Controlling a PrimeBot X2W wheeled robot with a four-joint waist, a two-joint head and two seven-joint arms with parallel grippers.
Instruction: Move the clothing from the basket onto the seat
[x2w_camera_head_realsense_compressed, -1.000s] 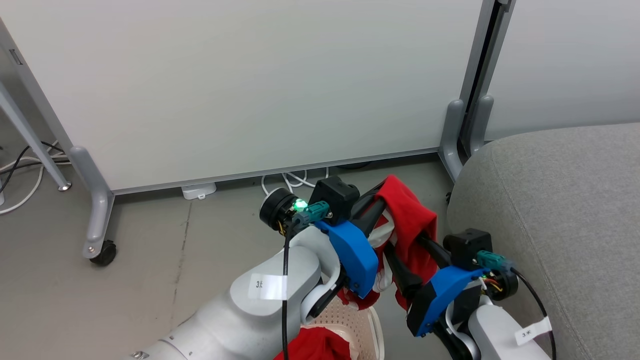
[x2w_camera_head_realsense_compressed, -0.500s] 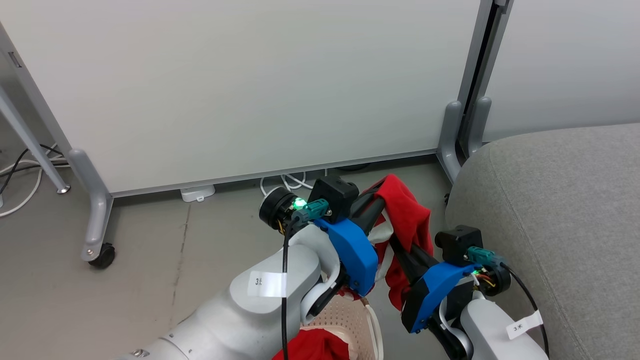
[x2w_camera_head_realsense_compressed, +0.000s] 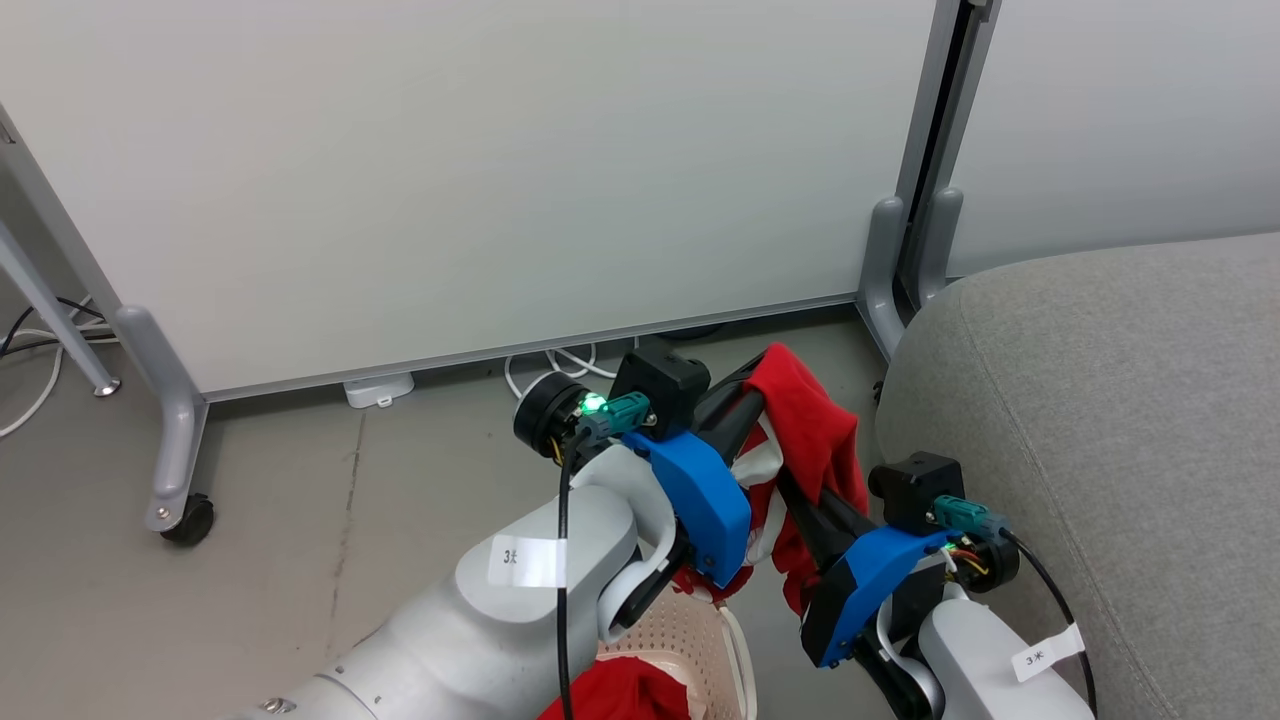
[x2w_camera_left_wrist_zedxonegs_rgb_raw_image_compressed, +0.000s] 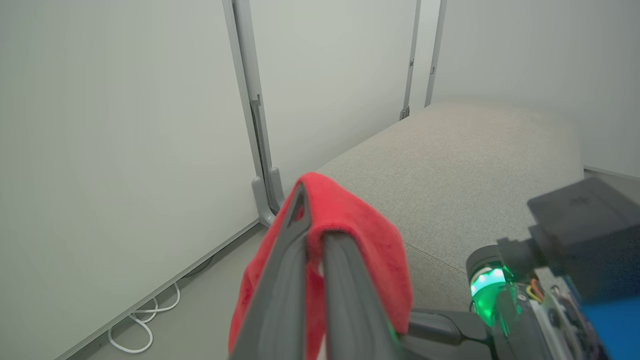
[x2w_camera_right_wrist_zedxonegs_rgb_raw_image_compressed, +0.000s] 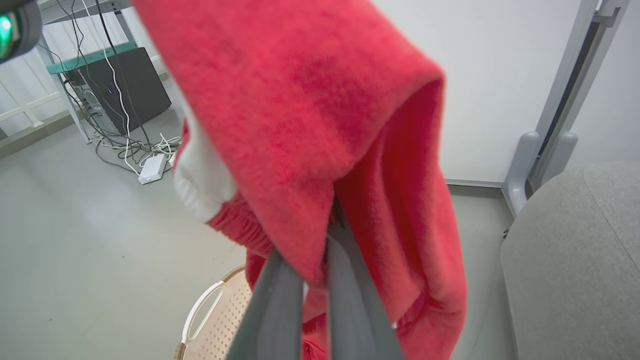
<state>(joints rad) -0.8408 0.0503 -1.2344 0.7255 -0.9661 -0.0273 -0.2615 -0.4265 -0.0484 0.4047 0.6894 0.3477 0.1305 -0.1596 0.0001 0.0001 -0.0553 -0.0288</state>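
Arms first: the left arm (x2w_camera_head_realsense_compressed: 480, 640) rises over the laundry basket (x2w_camera_head_realsense_compressed: 690, 640). Its wrist angles toward the basket's far side, so the left gripper (x2w_camera_left_wrist_zedxonegs_rgb_raw_image_compressed: 311, 215) points up and outward. The right arm (x2w_camera_head_realsense_compressed: 965, 650) comes up on the side of the basket nearer the sofa seat cushion (x2w_camera_head_realsense_compressed: 1100, 420). The right gripper (x2w_camera_right_wrist_zedxonegs_rgb_raw_image_compressed: 307, 270) slants up toward the left one and ends a little lower.

Each gripper's two dark fingers stand nearly together, with red fabric pinched in the narrow gap (the right tips are buried in cloth, so the exact grip point is hidden). Both hold the red garment with white trim (x2w_camera_head_realsense_compressed: 815, 430). It is lifted above the basket's far rim and drapes over the left fingertips at its highest point. Its long axis runs from there down to the right gripper, and loose folds and the white trim hang toward the basket. I cannot tell whether the lowest fold touches the rim. The garment hangs near the cushion's rounded edge.

The plain red garment (x2w_camera_head_realsense_compressed: 620, 695) lies inside the basket. Beyond the basket stands a white partition panel (x2w_camera_head_realsense_compressed: 450, 180) on a castered foot (x2w_camera_head_realsense_compressed: 185, 520), with white cables (x2w_camera_head_realsense_compressed: 545, 362) on the floor beneath it.
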